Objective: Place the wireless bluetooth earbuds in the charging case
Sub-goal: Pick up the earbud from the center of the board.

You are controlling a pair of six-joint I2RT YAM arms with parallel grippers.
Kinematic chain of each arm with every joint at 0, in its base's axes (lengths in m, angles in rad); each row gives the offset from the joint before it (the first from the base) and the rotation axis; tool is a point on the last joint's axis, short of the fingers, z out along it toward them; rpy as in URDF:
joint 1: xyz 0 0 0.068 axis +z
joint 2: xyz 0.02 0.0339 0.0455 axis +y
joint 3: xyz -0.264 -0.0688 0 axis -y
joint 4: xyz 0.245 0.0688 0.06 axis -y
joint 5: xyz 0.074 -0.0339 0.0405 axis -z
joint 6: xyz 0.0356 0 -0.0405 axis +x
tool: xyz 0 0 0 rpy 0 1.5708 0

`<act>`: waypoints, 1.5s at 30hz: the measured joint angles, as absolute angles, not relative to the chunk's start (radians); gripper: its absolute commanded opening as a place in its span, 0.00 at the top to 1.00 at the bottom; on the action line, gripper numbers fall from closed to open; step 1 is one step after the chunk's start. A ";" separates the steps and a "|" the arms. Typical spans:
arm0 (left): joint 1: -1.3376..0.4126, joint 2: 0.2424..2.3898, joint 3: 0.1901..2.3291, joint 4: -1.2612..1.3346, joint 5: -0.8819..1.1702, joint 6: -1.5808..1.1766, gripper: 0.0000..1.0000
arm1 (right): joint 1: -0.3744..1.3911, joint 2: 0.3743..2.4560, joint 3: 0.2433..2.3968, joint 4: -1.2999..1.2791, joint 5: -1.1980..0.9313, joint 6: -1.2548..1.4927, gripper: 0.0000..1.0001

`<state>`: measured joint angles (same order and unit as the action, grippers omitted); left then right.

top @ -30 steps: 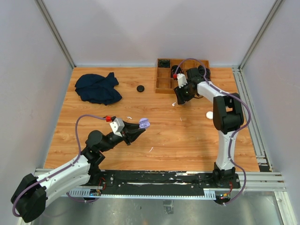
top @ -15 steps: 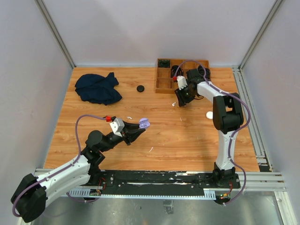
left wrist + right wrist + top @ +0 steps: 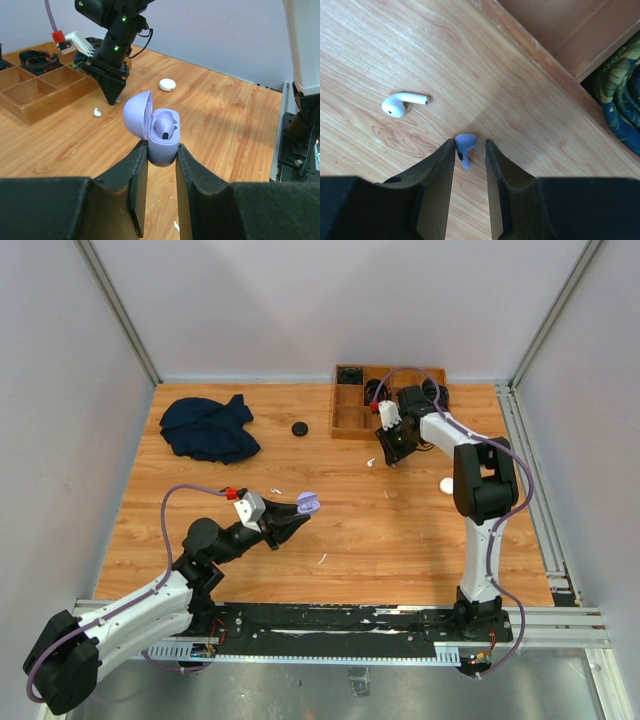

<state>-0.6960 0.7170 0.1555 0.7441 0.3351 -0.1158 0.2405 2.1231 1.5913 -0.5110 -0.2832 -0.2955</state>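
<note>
Your left fingers [image 3: 137, 170] pinch the open case [image 3: 162, 150], one bud [image 3: 165, 127] seated inside. Farther out, the right fingers [image 3: 437, 170] stand narrow astride the purple bud [image 3: 465, 147] on the desk [image 3: 520, 125]. Its stem runs along the gap and it's not visibly clamped. The white bud [image 3: 400, 104] lies outside them.

The wooden tray [image 3: 540, 52] and a white earbud [image 3: 402, 102] closely flank the right gripper [image 3: 470, 146].

A robotics lab cell: 2 arms [image 3: 150, 612] [image 3: 482, 480] at a wooden table [image 3: 400, 545] walled by white panels [image 3: 330, 300].
</note>
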 measured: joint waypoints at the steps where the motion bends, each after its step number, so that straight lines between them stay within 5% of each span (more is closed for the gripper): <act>1: -0.696 0.717 0.155 0.744 0.336 -0.116 1.00 | 0.241 2.125 1.595 -0.514 -0.280 -0.296 0.68; 25: -0.696 0.709 0.139 0.752 0.336 -0.116 1.00 | 0.271 2.136 1.623 -0.542 -0.210 -0.309 0.85; 45: -0.696 0.686 0.105 0.901 0.281 -0.111 1.00 | 0.474 1.451 1.163 -0.328 -0.145 -0.064 0.86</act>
